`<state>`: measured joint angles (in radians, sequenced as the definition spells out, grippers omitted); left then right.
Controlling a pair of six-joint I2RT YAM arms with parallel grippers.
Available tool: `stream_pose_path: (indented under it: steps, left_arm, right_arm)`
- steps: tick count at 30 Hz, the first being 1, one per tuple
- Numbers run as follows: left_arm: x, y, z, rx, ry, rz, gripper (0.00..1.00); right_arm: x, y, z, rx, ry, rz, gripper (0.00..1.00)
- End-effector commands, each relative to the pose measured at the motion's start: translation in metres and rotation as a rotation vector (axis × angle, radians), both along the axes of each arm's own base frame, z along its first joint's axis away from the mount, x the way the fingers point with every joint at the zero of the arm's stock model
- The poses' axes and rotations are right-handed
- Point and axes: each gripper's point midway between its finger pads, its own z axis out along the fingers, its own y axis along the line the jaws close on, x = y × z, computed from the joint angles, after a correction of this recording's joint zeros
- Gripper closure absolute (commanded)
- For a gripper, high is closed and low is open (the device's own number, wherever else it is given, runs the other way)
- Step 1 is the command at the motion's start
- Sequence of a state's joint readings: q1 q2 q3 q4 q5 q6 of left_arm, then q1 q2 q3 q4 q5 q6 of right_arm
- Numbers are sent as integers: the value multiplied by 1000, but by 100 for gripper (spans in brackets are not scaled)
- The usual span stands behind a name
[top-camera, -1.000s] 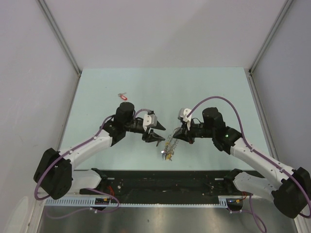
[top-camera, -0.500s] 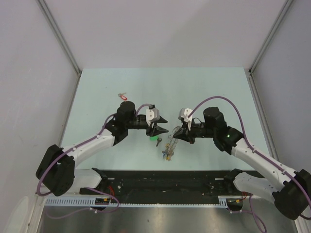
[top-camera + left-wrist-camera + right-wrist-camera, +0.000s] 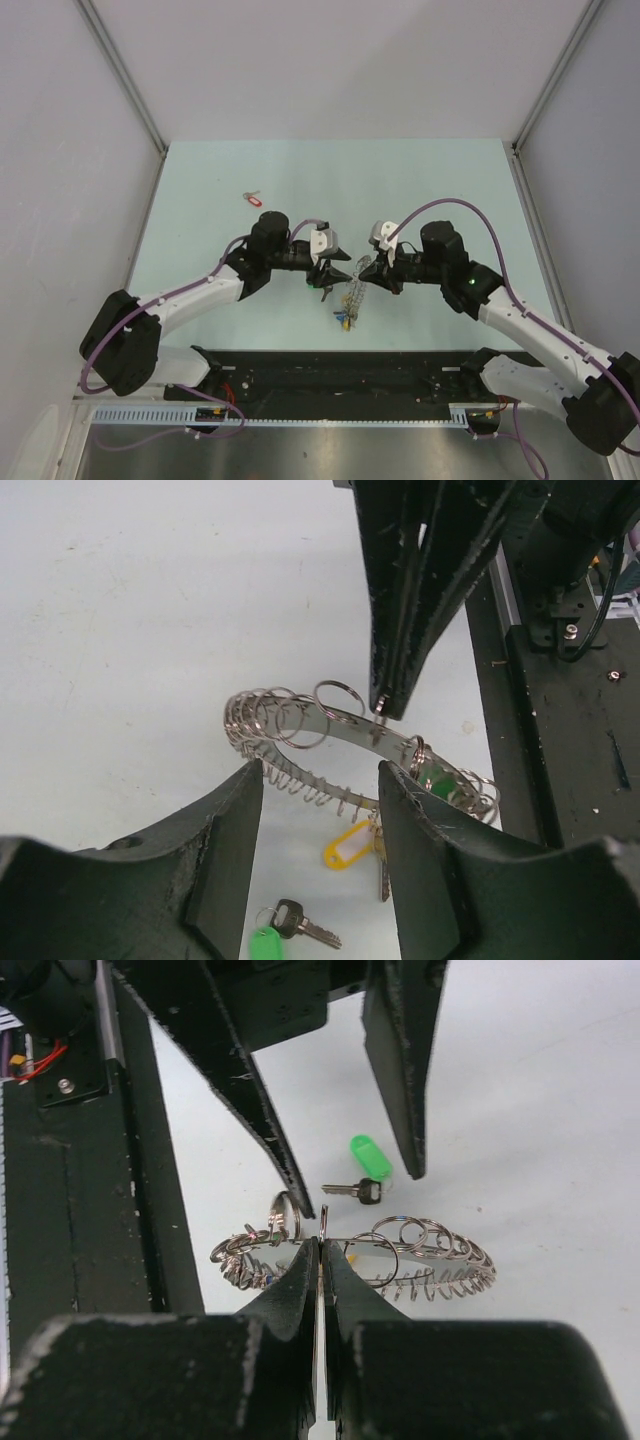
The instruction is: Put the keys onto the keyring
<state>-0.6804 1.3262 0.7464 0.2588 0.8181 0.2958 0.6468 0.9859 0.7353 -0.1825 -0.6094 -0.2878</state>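
Top external view: both arms meet over the middle of the bench (image 3: 430, 180), closer to its near edge. The right tool (image 3: 366, 272) is pressed together, pinching the keyring (image 3: 350, 297). The keyring's cluster of small tagged keys trails toward the near edge.

Right wrist view: the right tool (image 3: 320, 1245) has its fingers closed on the keyring (image 3: 440, 1240), which runs crosswise and carries many small split rings. The green-tagged key (image 3: 368, 1157) lies on the bench beyond it, apart from the ring.

Left wrist view: the left tool (image 3: 320, 780) is spread and grips nothing, with its fingers just beside the keyring (image 3: 330, 725). A yellow tag (image 3: 347, 847) shows below the ring.

A red-tagged key (image 3: 253, 199) lies well apart, toward the far left corner.
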Motion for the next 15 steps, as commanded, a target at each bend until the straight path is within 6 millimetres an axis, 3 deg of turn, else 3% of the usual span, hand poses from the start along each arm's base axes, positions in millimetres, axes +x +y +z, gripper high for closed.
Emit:
stream_pose_path:
  steps: [1, 6, 11, 15]
  left_arm:
    - [-10, -5, 21, -33, -50, -61, 44]
    - [-20, -7, 23, -28, -46, -99, 43]
    - [-38, -6, 39, -80, -82, -164, 43]
    - [-28, 0, 44, -110, -104, -92, 45]
  right_arm:
    - [17, 1, 45, 76, -116, -70, 100]
    - [26, -4, 45, 66, -126, -127, 100]
    - [20, -2, 46, 69, -128, -90, 100]
    - [11, 0, 50, 84, -136, -45, 100]
